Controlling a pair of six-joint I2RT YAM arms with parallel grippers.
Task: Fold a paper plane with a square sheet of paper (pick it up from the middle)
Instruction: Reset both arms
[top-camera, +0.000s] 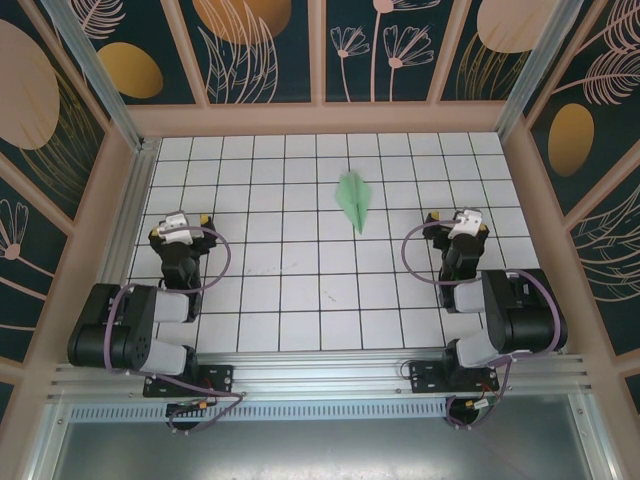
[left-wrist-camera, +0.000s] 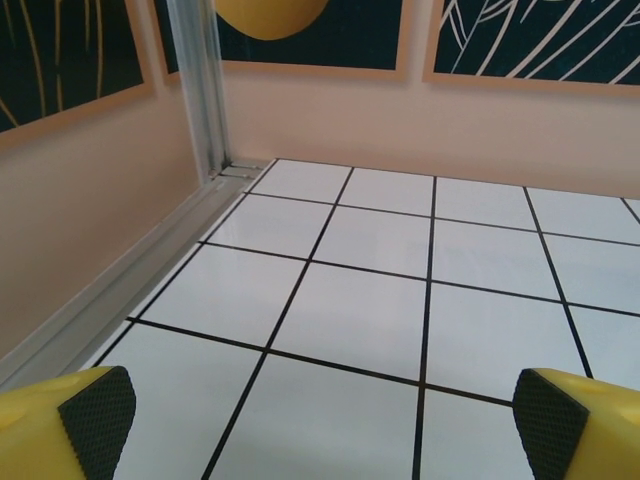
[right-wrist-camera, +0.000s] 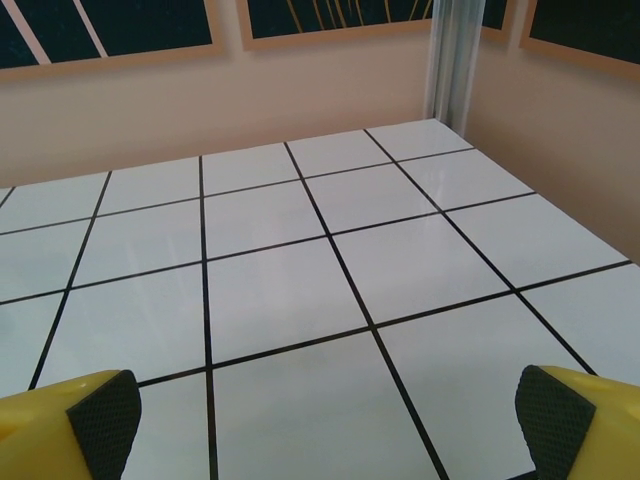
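Observation:
The paper plane (top-camera: 354, 199) is a slim, pointed dart of light green paper, lying on the tiled floor in the middle of the far half, its tip toward the near side. My left gripper (top-camera: 179, 222) rests at the left, well away from it, jaws open. In the left wrist view its yellow fingers (left-wrist-camera: 95, 405) stand wide apart over bare tiles. My right gripper (top-camera: 459, 220) sits to the right of the plane, about three tiles off, also open. Its black fingertips (right-wrist-camera: 552, 418) frame nothing but floor. No flat square sheet shows.
The white tiled floor (top-camera: 290, 300) is boxed in by peach walls (top-camera: 330, 118) with metal corner posts (left-wrist-camera: 205, 90). An aluminium rail (top-camera: 320, 365) runs along the near edge, where both arm bases are bolted.

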